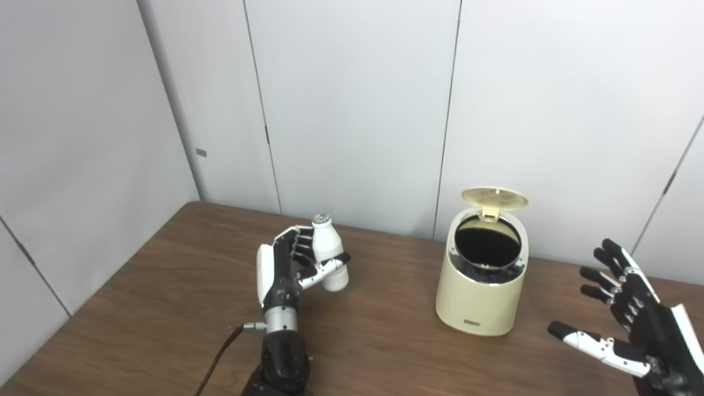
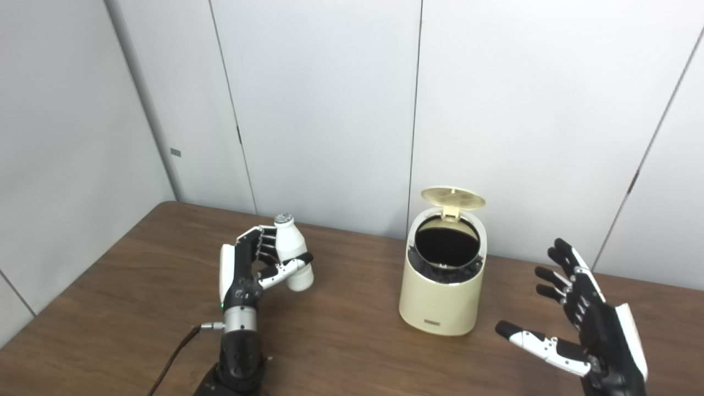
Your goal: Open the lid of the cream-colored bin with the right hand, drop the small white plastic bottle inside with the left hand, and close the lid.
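A dark brown wooden table (image 1: 165,308) sits against pale grey wall panels (image 1: 352,99). Left of centre, the robot's left hand (image 1: 289,264) stands upright with its fingers and thumb wrapped around a small white plastic bottle (image 1: 329,253) — the bottle is roughly upright, leaning slightly, silver cap (image 1: 321,219) on top, and seems lifted just off the tabletop, though the view does not settle this. Well apart to the right stands the cream-colored bin (image 1: 481,297), its round lid (image 1: 494,198) tipped up at the back, showing a dark opening. Near the bin, lower right, the right hand (image 1: 627,313) hovers empty — fingers spread apart, thumb pointing toward the bin, touching nothing.
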